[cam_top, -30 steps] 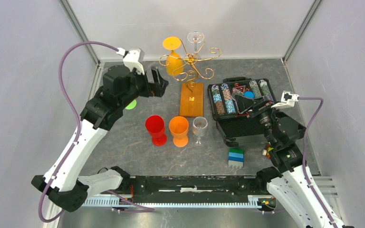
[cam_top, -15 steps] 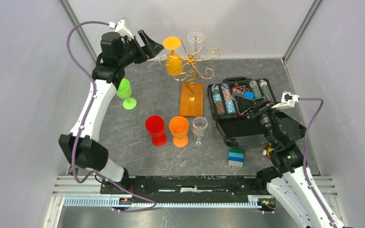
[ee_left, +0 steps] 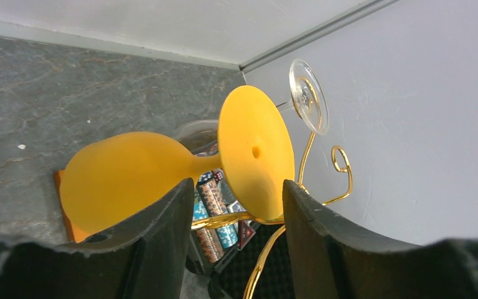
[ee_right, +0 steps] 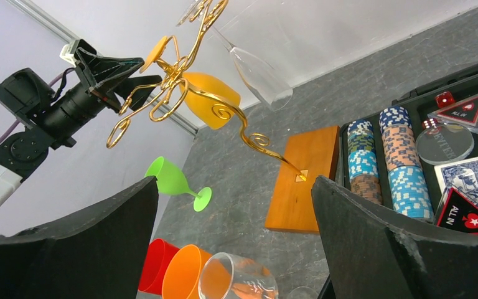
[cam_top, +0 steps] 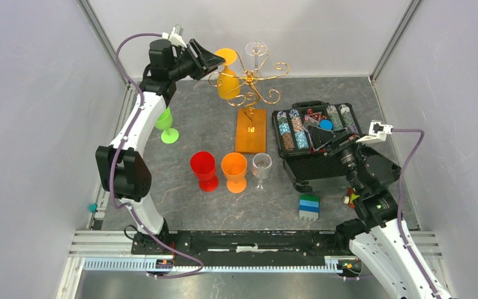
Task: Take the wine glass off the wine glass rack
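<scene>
One target: yellow wine glass (ee_left: pixel 124 184), foot-up in wine glass rack (cam_top: pixel 251 131)
left gripper (ee_left: pixel 236 187): half-open, empty, straddling its foot to grab

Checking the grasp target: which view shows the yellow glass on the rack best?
Left wrist: the yellow glass is close up, foot, stem and bowl clear. Top external shows it small; right wrist shows it partly behind wires of the rack.

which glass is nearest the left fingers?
The yellow-orange glass hanging upside down on the rack, its foot right at the left fingers. The clear hanging glass is farther off.
</scene>
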Robot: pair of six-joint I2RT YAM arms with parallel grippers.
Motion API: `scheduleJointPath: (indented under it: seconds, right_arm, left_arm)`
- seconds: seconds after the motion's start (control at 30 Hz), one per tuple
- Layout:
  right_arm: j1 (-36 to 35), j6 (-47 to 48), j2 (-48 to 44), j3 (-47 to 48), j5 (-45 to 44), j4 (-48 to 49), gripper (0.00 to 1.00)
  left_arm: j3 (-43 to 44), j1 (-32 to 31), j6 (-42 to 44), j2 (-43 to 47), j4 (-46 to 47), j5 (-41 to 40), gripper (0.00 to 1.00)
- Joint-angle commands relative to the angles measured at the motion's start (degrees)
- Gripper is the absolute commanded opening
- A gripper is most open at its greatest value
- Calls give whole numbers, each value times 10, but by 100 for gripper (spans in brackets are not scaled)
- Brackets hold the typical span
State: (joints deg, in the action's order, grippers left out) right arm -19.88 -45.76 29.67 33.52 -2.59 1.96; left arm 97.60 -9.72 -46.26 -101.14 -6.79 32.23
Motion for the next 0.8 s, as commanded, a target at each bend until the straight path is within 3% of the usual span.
scheduleJointPath:
  seconds: [0.0,0.43,0.57,0.77]
  right_arm:
    - [0,-3,-6,4,3,2,97]
    - [0,-6,-8,1,3,2,96]
    - [0,-6,-8,1,3,1,96]
    - [0,-7,-10,-2,3,2,96]
  left_arm:
    - [26,4,-57,-8,58,25,54]
    - [-23,14,-142,14,153,22,17]
    - [-23,15,-157,7,166,25,16]
    - [-24,15,-175,-5,169,22,25]
